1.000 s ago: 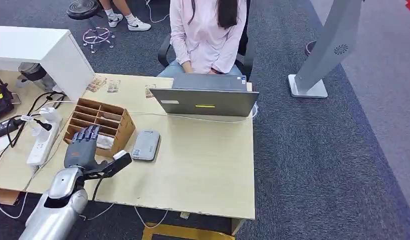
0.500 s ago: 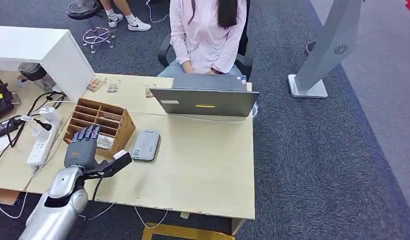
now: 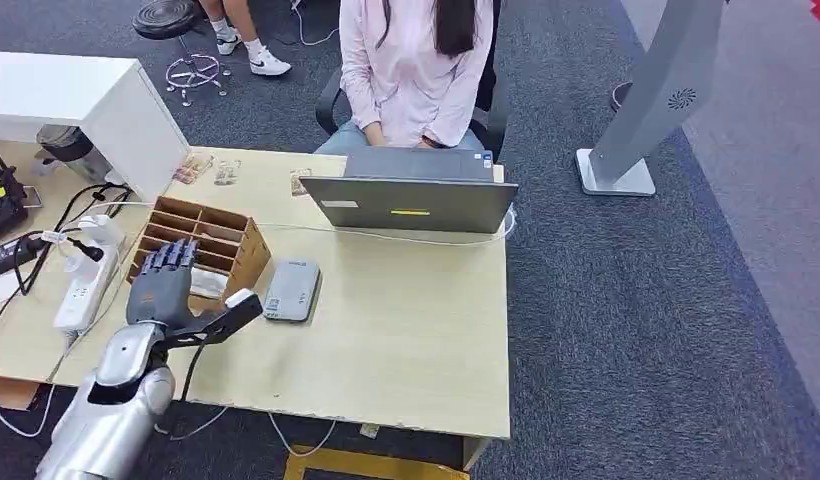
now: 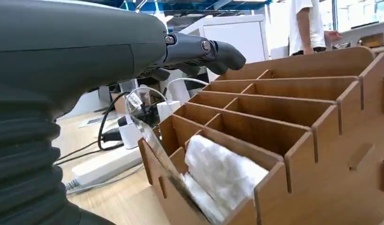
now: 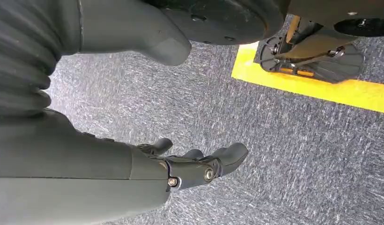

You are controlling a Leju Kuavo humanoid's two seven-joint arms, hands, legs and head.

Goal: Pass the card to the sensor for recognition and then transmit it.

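Head view: left hand (image 3: 164,288), fingers spread and empty, hovers over the wooden organizer (image 3: 201,248); crumpled white material partly fills its nearest slot. Right hand (image 5: 195,166) hangs loosely open, empty.

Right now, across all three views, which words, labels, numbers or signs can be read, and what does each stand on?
No text can be read.
Laptop: a yellow sticker and a white label on the lid, both too small.
Card reader: small blue marks at its corners, illegible.
Grey kiosk stand: a round emblem, not lettering.
Cable tag by the wooden organizer: printing blurred.
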